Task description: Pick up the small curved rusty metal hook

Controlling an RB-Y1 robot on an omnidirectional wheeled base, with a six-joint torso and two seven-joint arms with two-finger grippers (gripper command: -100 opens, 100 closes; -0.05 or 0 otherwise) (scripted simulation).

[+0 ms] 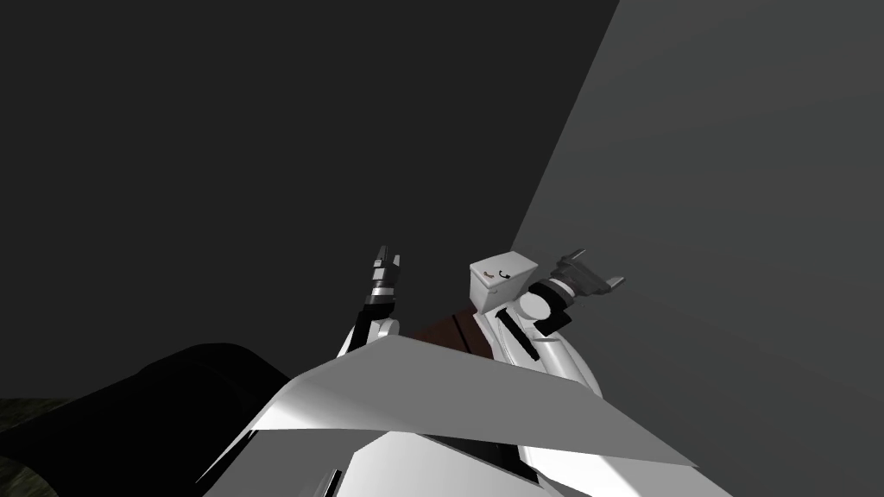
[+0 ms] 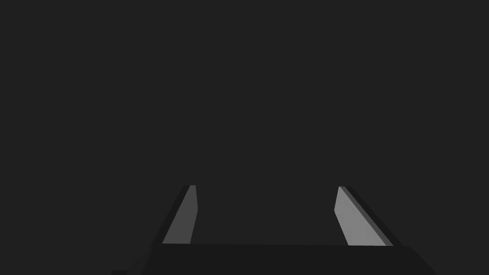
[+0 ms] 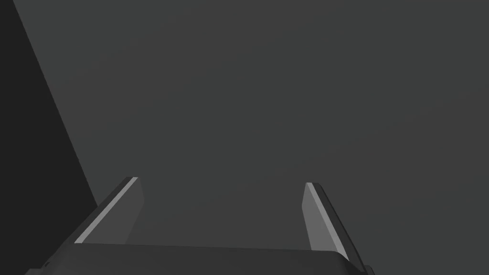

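Observation:
A small white box [image 1: 505,292] stands just ahead of my chest in the head view. Two tiny things lie on its top: a brownish piece [image 1: 489,274] and a dark curved piece [image 1: 504,273] shaped like a hook. My right gripper [image 1: 597,267] is raised just right of the box, level with its top, and is open and empty. Its wrist view shows the fingers [image 3: 221,180] spread in front of a grey wall. My left gripper [image 1: 389,253] is raised left of the box and points up. It is open too [image 2: 266,186], facing a flat dark surface.
A dark wall [image 1: 259,155] and a lighter grey wall [image 1: 734,173] meet in a corner right behind the box. A strip of brown wooden furniture shows between my arms. A black area [image 1: 129,414] lies at the lower left.

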